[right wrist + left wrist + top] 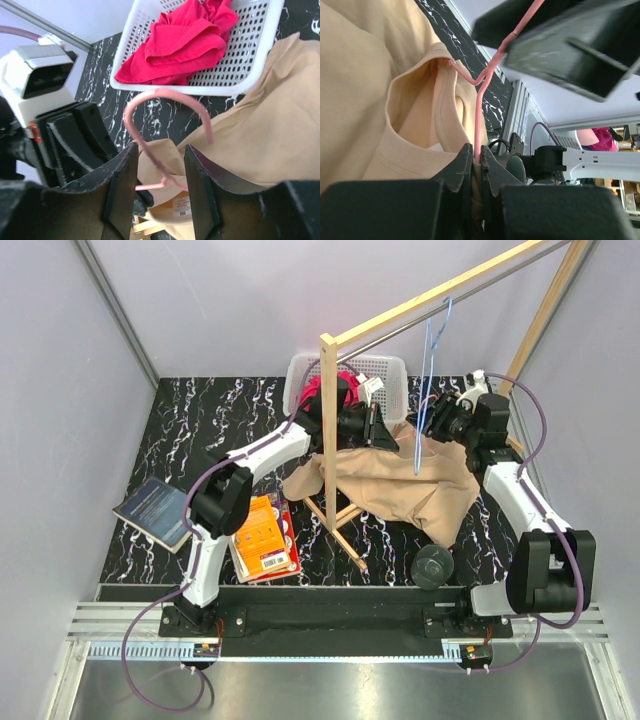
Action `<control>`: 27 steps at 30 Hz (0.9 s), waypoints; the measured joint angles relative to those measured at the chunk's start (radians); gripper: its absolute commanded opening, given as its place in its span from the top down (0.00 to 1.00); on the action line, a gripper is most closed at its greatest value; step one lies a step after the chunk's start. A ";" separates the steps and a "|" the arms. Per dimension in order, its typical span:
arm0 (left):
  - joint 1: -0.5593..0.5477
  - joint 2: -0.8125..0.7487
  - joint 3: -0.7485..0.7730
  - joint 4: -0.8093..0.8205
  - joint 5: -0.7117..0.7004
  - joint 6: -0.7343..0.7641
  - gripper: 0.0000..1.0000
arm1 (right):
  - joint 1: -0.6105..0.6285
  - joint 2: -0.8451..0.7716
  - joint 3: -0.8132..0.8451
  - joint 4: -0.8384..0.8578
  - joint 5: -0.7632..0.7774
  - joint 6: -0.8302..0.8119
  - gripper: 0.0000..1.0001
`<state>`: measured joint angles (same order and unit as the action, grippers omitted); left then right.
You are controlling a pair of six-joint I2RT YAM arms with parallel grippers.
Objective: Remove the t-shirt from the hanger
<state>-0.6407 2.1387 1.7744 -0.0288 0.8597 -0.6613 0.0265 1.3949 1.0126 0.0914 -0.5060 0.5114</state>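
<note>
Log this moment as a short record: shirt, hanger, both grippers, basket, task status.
shirt: beige t-shirt, lying crumpled, collar around the hanger wire
hanger: pink wire hanger, neck through the collar, hook clear of the fabric
left gripper: shut on the hanger wire at the collar
right gripper: open, fingers on either side of the hanger's neck, below the hook
basket: white perforated plastic basket, holding a red garment
task status: shirt not yet off the hanger

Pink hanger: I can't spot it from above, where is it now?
The pink hanger is pinched in the left gripper at the t-shirt collar, left wrist view; its hook sits between the right gripper's open jaws, near the white basket.
</note>
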 measured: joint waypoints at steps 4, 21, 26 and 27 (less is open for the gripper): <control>-0.010 0.000 0.000 0.000 0.009 0.000 1.00 | 0.020 0.009 -0.035 0.035 0.025 -0.008 0.73; 0.176 -0.271 -0.097 -0.103 -0.032 0.059 0.36 | 0.050 -0.077 -0.103 0.014 0.195 -0.082 1.00; 0.328 -0.439 -0.249 -0.107 -0.057 0.071 0.34 | 0.050 -0.087 -0.103 -0.006 0.215 -0.089 1.00; 0.348 -0.471 -0.284 -0.108 -0.062 0.077 0.34 | 0.050 -0.088 -0.103 -0.011 0.218 -0.091 1.00</control>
<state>-0.2932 1.6676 1.4902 -0.1371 0.7975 -0.5846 0.0765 1.3071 0.9100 0.0799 -0.2878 0.4202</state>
